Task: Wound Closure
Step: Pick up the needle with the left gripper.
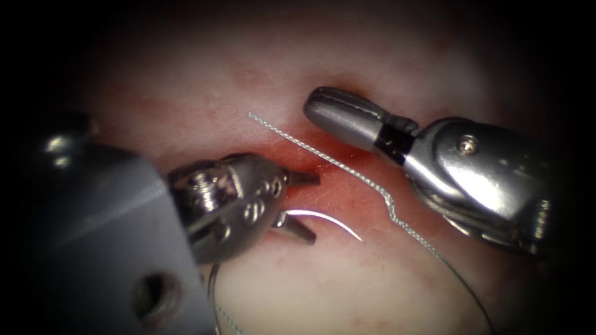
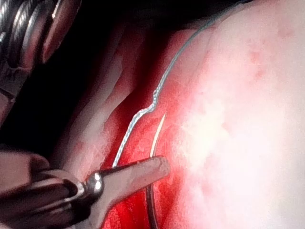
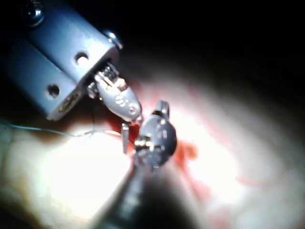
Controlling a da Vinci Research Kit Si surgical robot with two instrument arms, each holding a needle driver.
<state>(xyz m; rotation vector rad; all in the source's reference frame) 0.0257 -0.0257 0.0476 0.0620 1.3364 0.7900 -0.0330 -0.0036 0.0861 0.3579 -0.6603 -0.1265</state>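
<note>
My left tool (image 1: 309,208) comes in from the left with its jaws open around the curved needle (image 1: 329,220), not clamped on it. The needle's arc runs right to a free point above the pale tissue (image 1: 347,279), outside it. In the left wrist view one jaw crosses over the needle (image 2: 155,140). My right tool (image 1: 314,104) lies over the upper right, jaws shut and holding nothing, its tip resting near the red cut (image 1: 338,183). The thread (image 1: 347,174) lies slantwise across the cut.
The thread has a free end (image 1: 250,114) at the upper left and a kink (image 1: 391,208) near the right tool's wrist, then trails off to the lower right. Another loop of thread (image 1: 214,291) hangs below the left tool. Red fluid (image 2: 138,143) wets the cut.
</note>
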